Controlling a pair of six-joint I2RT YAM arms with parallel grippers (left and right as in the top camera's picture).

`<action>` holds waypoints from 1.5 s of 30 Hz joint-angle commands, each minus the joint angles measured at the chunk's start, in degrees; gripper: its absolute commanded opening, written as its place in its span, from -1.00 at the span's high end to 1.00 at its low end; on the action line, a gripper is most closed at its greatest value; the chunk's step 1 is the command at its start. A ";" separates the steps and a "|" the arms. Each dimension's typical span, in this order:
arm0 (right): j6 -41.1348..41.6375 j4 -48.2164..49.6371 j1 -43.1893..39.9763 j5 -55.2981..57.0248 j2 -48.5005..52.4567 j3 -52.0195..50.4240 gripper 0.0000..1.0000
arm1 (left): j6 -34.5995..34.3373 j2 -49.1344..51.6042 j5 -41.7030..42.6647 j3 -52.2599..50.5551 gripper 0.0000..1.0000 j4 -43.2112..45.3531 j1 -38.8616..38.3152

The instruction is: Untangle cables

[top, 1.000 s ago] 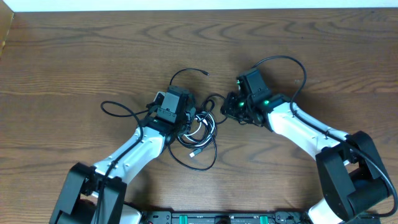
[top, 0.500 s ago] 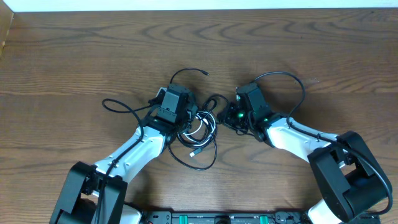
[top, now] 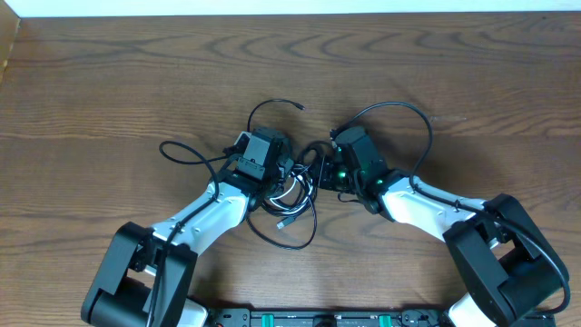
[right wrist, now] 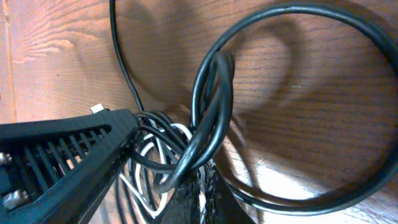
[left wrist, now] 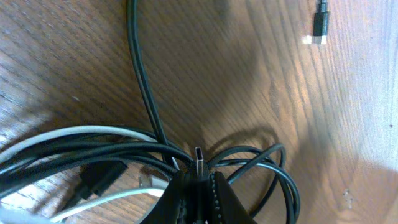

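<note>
Overhead: both arms lean inward, and the left gripper [top: 281, 171] and right gripper [top: 320, 171] meet at the tangled black cable [top: 275, 103] and white cable [top: 307, 184].

Left wrist: the jaws are pinched onto black cable strands, with coils fanning just ahead. This grip should serve as a firm anchor.

Right wrist: the jaws are clamped on doubled black cable [right wrist: 214, 106] loops just ahead. Those loops should be drawn away slowly, watching for snags.

a dark wood-grain table [top: 109, 73] fills the view, a white strip [top: 272, 7] along its far edge.
</note>
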 commanded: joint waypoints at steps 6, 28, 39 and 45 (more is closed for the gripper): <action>-2.27 0.33 0.96 4.66 -0.22 -0.39 0.92 | 2.01 0.68 -0.90 0.50 0.85 2.80 -0.09; 5.11 2.05 -0.57 6.05 2.40 -0.42 0.74 | 9.97 7.96 1.25 0.50 0.85 12.74 -0.15; 5.84 6.29 -1.33 1.81 2.40 -0.42 0.71 | 11.69 7.96 2.56 0.50 0.85 11.80 -0.15; 6.99 6.03 -1.33 -1.53 2.40 -0.42 0.69 | 11.72 7.96 2.56 0.50 0.85 12.02 -0.15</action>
